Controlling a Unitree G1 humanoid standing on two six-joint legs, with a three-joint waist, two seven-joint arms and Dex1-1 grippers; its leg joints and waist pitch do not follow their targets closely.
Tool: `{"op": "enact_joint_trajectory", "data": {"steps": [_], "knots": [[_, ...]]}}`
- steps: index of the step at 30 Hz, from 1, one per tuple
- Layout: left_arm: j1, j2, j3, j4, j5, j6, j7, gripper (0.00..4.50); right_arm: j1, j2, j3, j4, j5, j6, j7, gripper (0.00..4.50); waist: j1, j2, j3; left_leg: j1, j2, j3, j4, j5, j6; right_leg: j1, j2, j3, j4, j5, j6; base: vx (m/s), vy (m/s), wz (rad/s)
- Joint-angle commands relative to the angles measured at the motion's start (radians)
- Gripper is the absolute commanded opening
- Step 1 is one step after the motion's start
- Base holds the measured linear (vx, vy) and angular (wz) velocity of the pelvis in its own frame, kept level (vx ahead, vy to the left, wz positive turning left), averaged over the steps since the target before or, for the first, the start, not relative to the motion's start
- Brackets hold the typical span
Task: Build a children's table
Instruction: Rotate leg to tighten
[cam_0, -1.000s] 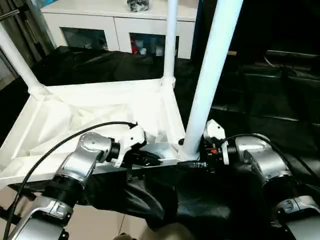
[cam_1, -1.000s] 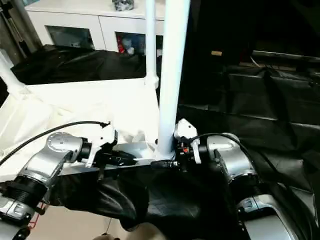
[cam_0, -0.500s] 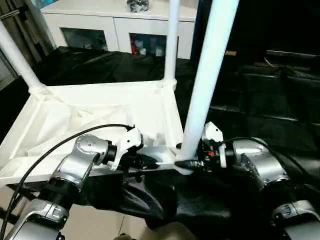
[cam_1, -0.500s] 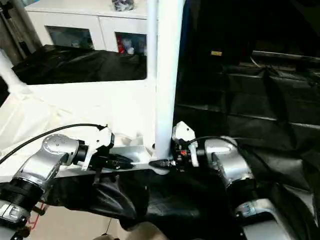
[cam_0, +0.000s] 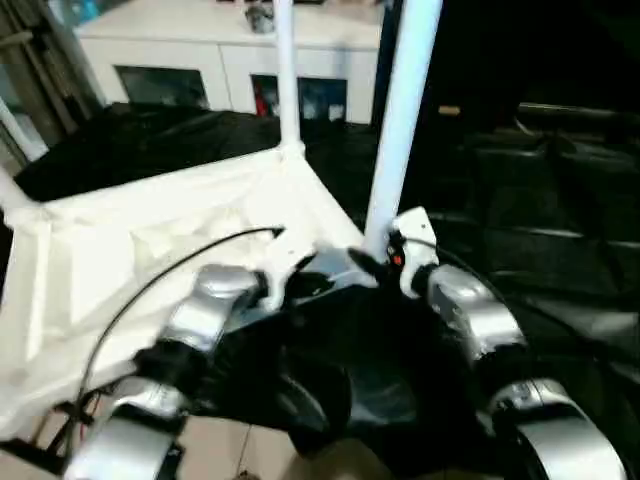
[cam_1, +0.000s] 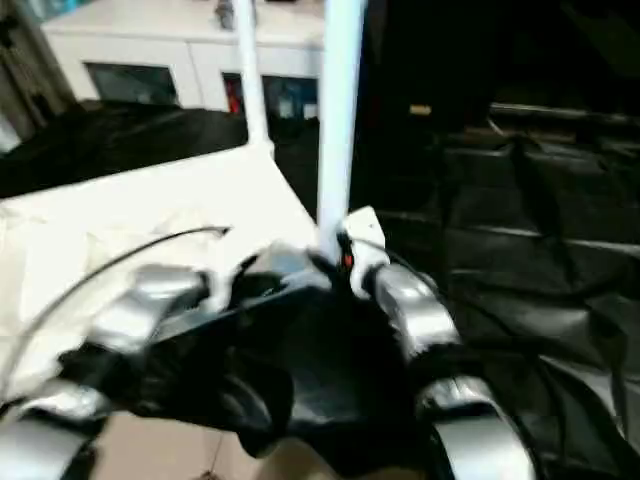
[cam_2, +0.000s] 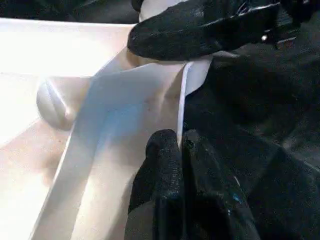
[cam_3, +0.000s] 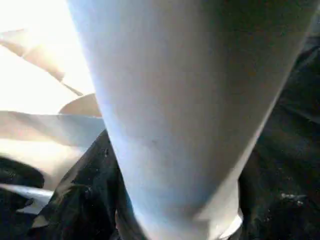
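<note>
The tabletop (cam_0: 150, 250) lies upside down on a surface draped in black cloth (cam_0: 560, 250), its ribbed underside facing up. Legs stand upright from its corners: the near leg (cam_0: 400, 120) rises right at the right claw (cam_0: 385, 262), a far leg (cam_0: 285, 75) stands beyond it, and another leg (cam_0: 15, 135) shows well off to the left of the left claw (cam_2: 181, 145).

The left claw's two black fingers (cam_2: 165, 160) are pressed together on the thin near rim of the tabletop, pinching it just short of the corner socket. A round moulded knob (cam_2: 52, 102) sits in the tabletop's underside beside that claw.

The right claw sits at the foot of the near leg, which fills its wrist view; one of its fingers (cam_2: 200, 30) lies across the corner socket. Whether it grips the leg cannot be told.

Beyond both claws stands a white cabinet (cam_0: 220, 60) with glass doors.
</note>
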Motion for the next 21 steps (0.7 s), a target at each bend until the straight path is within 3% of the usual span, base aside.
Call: {"op": "enact_joint_trajectory", "data": {"steps": [1,2,3,5,8,12,16,21], "knots": [[-0.044,-0.073,0.008,0.001,-0.006,-0.007,0.122,0.00,0.016,0.121,0.100,0.040,-0.021,-0.006,0.063,3.05,-0.001,-0.010,-0.055,0.001,0.007,0.001,-0.079,-0.296,0.012,0.041,-0.035,0.024,-0.089,-0.334,-0.185,0.000,0.000,0.00],[-0.039,-0.076,0.000,-0.007,-0.008,-0.011,0.107,0.00,0.011,0.127,0.092,0.041,-0.011,-0.017,0.070,3.05,0.000,-0.005,-0.056,0.003,0.007,0.002,-0.078,-0.299,0.014,0.039,-0.035,0.024,-0.089,-0.326,-0.188,0.000,0.000,0.00],[-0.034,-0.078,-0.006,-0.014,-0.008,-0.015,0.093,0.00,0.003,0.132,0.081,0.045,0.000,-0.025,0.078,3.05,-0.002,-0.009,-0.057,0.001,0.007,0.002,-0.077,-0.292,0.018,0.041,-0.035,0.024,-0.087,-0.304,-0.195,0.000,0.000,0.00],[-0.032,-0.068,-0.009,-0.017,-0.007,-0.018,0.078,0.00,0.002,0.126,0.079,0.039,0.006,-0.023,0.094,3.44,-0.002,-0.007,-0.057,-0.001,0.007,0.002,-0.078,-0.284,0.022,0.043,-0.034,0.023,-0.086,-0.292,-0.199,0.000,0.000,0.00],[-0.028,-0.045,-0.009,-0.016,-0.007,-0.039,0.043,0.00,0.003,0.107,0.086,0.020,0.007,-0.029,0.133,3.61,-0.002,-0.004,-0.057,0.000,0.008,0.002,-0.078,-0.290,0.024,0.043,-0.035,0.023,-0.086,-0.290,-0.202,0.000,0.000,0.00],[-0.012,0.002,-0.014,-0.037,-0.017,-0.055,-0.042,0.00,0.033,0.037,0.136,-0.046,0.015,-0.030,0.312,3.61,0.001,-0.006,-0.059,-0.001,0.009,0.003,-0.076,-0.285,0.034,0.047,-0.034,0.023,-0.084,-0.256,-0.209,0.000,0.000,0.00],[0.011,0.051,-0.018,-0.045,-0.031,-0.112,-0.135,0.00,0.045,-0.046,0.144,-0.084,0.035,-0.050,0.472,3.61,0.004,-0.005,-0.061,-0.004,0.012,0.006,-0.072,-0.244,0.057,0.051,-0.033,0.021,-0.075,-0.177,-0.239,0.000,0.000,0.00],[0.044,0.106,-0.026,-0.093,-0.069,-0.114,-0.264,0.00,0.046,-0.129,0.140,-0.119,0.065,-0.033,0.626,3.61,0.004,-0.004,-0.062,-0.004,0.015,0.007,-0.070,-0.236,0.064,0.053,-0.034,0.020,-0.068,-0.154,-0.270,0.000,0.000,0.00]]}}
